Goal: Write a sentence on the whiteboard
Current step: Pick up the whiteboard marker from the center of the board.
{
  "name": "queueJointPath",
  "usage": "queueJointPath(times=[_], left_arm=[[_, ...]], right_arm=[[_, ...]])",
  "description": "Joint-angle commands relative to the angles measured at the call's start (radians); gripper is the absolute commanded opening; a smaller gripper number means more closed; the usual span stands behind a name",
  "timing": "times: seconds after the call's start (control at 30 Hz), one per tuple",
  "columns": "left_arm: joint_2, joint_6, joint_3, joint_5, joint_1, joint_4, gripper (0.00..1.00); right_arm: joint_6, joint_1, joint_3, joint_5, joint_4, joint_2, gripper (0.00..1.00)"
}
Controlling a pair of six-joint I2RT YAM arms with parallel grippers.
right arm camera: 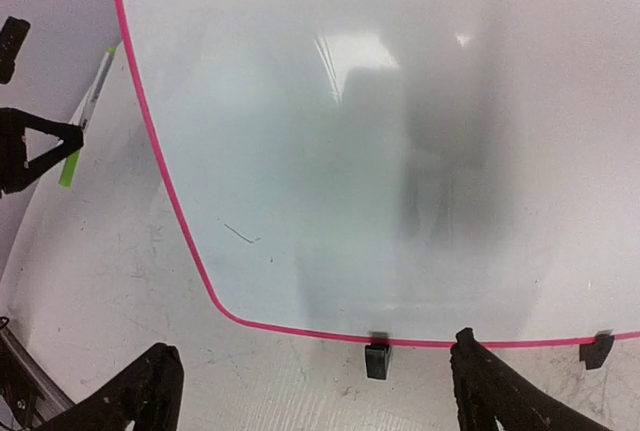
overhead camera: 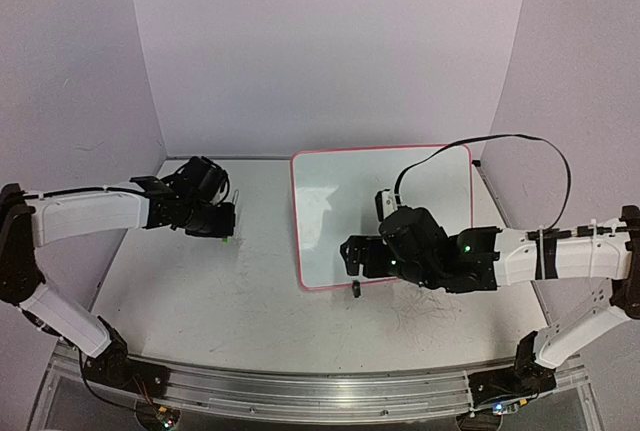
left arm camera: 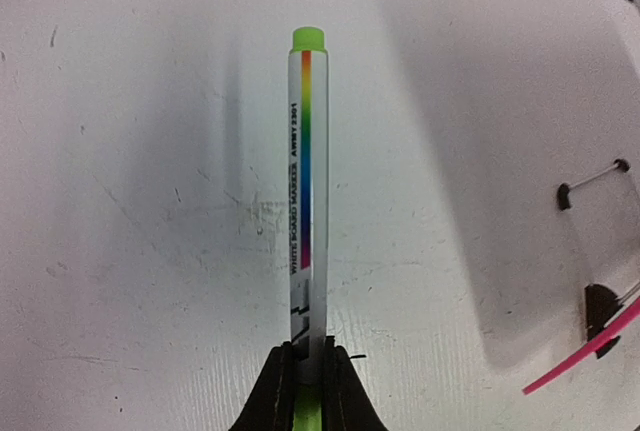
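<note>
While left hand [left arm camera: 307,367] clamps marker [left arm camera: 307,181], right hand [right arm camera: 315,356] spread wide, empty, over whiteboard [right arm camera: 400,131] near edge.

The only readable print stands on the marker [left arm camera: 307,201], seen from the left wrist. Small black capitals run lengthwise along its white body, just beside the rainbow stripe [left arm camera: 306,131]: "WHITE BOARD MARKER", then a short word too fine to make out surely, then the number "2301". Lower down sits a small black stepped sign [left arm camera: 299,316], which cannot be read. From the right wrist the marker's print is too small to read. The whiteboard [right arm camera: 350,101] bears one short thin stroke [right arm camera: 240,234], not legible as a letter.
</note>
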Motion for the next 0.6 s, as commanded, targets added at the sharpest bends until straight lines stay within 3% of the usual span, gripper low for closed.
queueJointPath(times=[0.0, 0.27, 0.57], left_arm=[[-0.144, 0.077, 0.084, 0.058, 0.008, -0.007, 0.00], [-0.237, 0.197, 0.160, 0.505, -0.017, 0.087, 0.00], [-0.177, 0.186, 0.188, 0.673, -0.128, 0.203, 0.00]], right_arm=[[-0.083, -0.025, 0.114, -0.023, 0.000, -0.048, 0.98], [-0.116, -0.176, 0.195, -0.426, 0.105, -0.091, 0.98], [-0.044, -0.285, 0.215, -0.804, 0.278, -0.070, 0.98]])
